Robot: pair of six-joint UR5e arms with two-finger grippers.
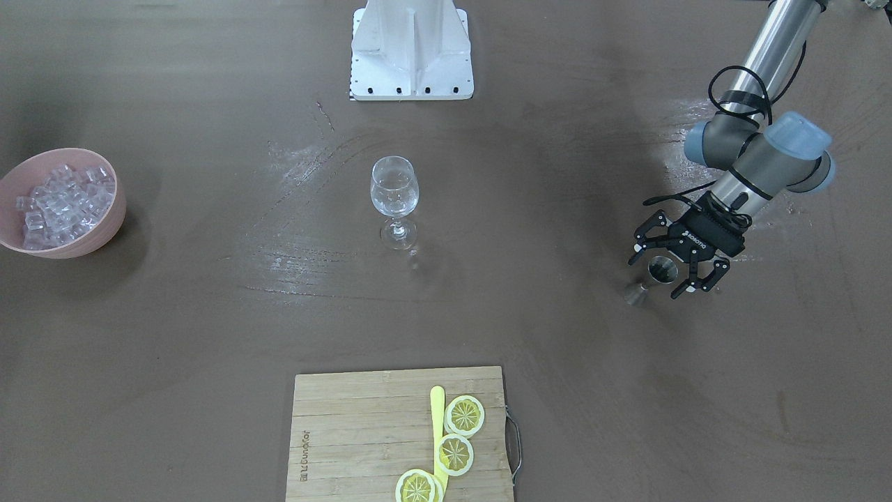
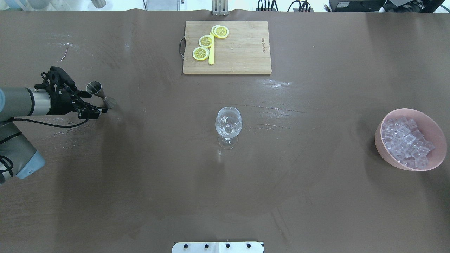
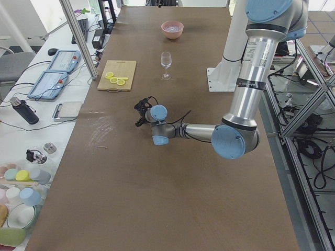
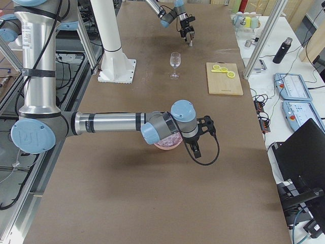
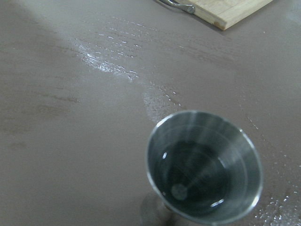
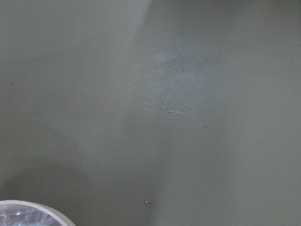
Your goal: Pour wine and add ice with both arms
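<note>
A clear wine glass [image 1: 394, 199] stands upright mid-table, also in the overhead view [image 2: 228, 124]. The ice [image 1: 63, 199] fills a pink bowl [image 2: 381, 147] at the table's right end. My left gripper [image 1: 672, 268] is open, its fingers either side of a small steel jigger [image 1: 660, 270] that stands on the table at the left end [image 2: 95, 88]. The left wrist view looks down into the jigger's cup [image 5: 204, 165]. My right gripper [image 4: 202, 137] shows only in the exterior right view, just beside the bowl; it is open.
A wooden cutting board [image 2: 242, 49] with three lemon slices [image 2: 205, 41] and a yellow knife [image 2: 211, 52] lies at the far edge. The white pedestal base [image 1: 411, 49] stands at the robot's side. The pink bowl's rim [image 6: 28, 207] shows in the right wrist view.
</note>
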